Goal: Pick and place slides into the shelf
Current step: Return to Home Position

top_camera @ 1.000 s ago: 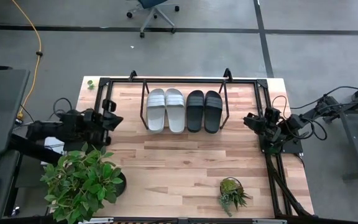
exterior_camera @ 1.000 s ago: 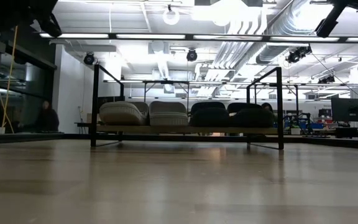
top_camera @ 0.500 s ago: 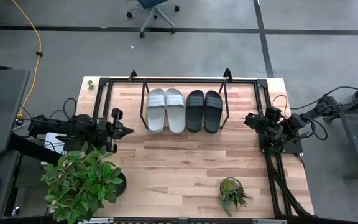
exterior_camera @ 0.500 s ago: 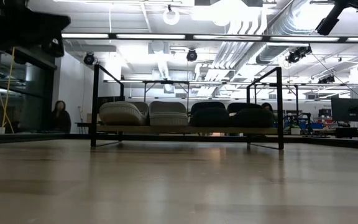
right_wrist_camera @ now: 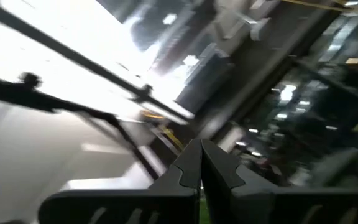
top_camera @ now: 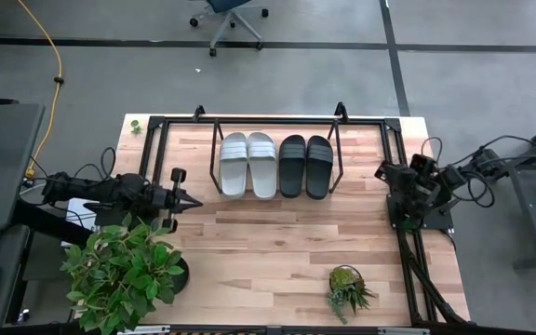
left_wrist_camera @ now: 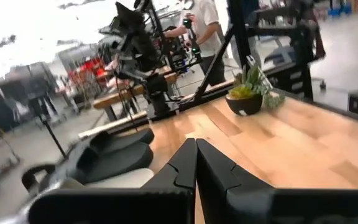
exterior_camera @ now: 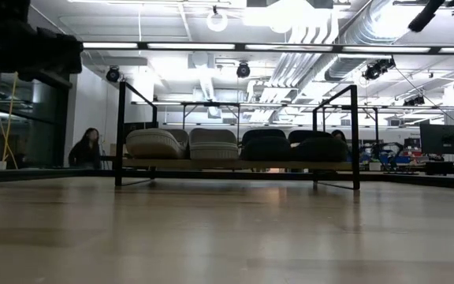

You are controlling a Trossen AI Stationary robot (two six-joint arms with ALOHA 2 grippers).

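Observation:
The slides, a light grey pair (top_camera: 247,165) and a black pair (top_camera: 305,166), lie side by side inside the shelf (top_camera: 273,119), a rack of thin black tubing at the table's far side. In the low view they rest sole-down on the shelf's board (exterior_camera: 235,165), grey pair (exterior_camera: 181,143) left, black pair (exterior_camera: 290,147) right. My left gripper (top_camera: 196,201) stands shut and level at the left, pointing toward the table's middle, apart from the shelf. My right gripper (top_camera: 381,169) is shut beside the shelf's right end, tipped upward, with nothing in it.
A large leafy plant (top_camera: 124,270) stands at the near left, just below my left arm. A small potted plant (top_camera: 347,288) sits near the front right. Bare wood (top_camera: 277,237) lies in front of the shelf. People show in the room beyond (exterior_camera: 87,147).
My left gripper has sunk and tipped down to level, rolling a little, while reaching slightly toward the table's middle and near edge. My right gripper has drawn back a little toward the table's right edge. The slides have stayed put. A person in the room behind has walked rightward.

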